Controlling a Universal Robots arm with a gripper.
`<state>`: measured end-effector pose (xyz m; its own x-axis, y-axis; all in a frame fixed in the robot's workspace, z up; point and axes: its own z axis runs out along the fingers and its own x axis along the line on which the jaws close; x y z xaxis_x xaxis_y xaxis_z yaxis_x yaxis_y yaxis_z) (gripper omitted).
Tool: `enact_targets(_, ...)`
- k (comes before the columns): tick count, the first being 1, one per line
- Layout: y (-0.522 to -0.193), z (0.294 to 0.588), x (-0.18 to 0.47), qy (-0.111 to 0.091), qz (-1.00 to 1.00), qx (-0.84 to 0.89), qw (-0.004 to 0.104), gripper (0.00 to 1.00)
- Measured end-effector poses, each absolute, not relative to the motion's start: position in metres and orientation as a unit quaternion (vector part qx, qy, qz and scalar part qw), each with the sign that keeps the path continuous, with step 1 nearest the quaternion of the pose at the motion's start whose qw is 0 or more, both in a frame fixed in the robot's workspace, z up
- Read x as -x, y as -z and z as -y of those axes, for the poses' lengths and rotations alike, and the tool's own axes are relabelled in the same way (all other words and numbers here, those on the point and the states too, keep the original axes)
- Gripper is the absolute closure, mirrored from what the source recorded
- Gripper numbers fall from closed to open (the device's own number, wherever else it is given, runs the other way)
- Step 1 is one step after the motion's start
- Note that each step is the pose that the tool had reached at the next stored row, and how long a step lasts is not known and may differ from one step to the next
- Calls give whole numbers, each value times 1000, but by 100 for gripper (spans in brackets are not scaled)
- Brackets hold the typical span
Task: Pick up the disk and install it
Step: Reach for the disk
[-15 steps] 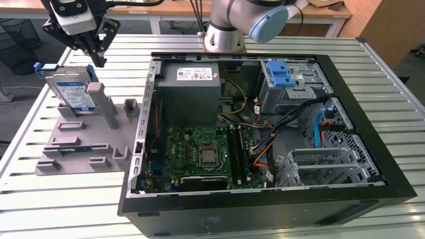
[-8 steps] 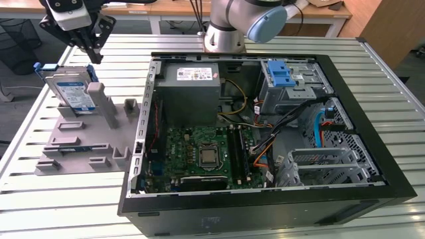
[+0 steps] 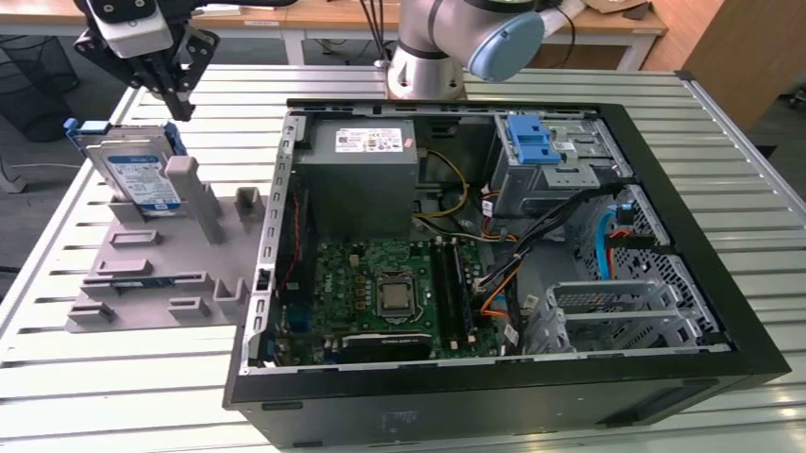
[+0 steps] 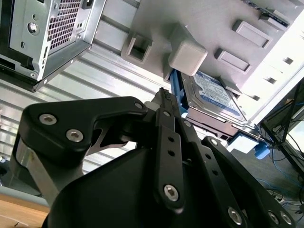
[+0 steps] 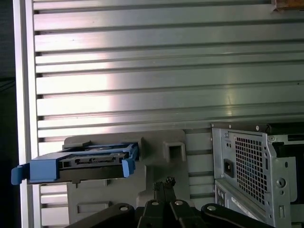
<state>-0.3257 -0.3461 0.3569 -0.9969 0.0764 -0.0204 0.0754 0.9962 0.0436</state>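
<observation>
The disk (image 3: 142, 172), a silver drive with a white-and-blue label in a blue carrier frame, stands on edge in a grey holder (image 3: 164, 269) at the exterior view's left. My gripper (image 3: 180, 106) hangs just above and slightly behind the disk's top edge, apart from it, its black fingers pressed together with nothing between them. In the second wrist view the joined fingertips (image 4: 164, 96) point toward the disk (image 4: 211, 95) beside a grey post. In the first wrist view the disk (image 5: 90, 162) shows end-on, off to one side of the gripper (image 5: 166, 183).
The open computer case (image 3: 655, 283) lies on the slatted metal table (image 3: 139, 377). Inside it are a grey power-supply box (image 3: 365, 170), the motherboard (image 3: 391, 293) and a metal drive bay with a blue latch (image 3: 530, 142). The arm's base (image 3: 428, 66) stands behind the case.
</observation>
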Motion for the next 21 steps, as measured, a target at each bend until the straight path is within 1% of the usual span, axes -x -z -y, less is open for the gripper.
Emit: enact_targets(21,-357,346,335,-21,-999,-38,11,89)
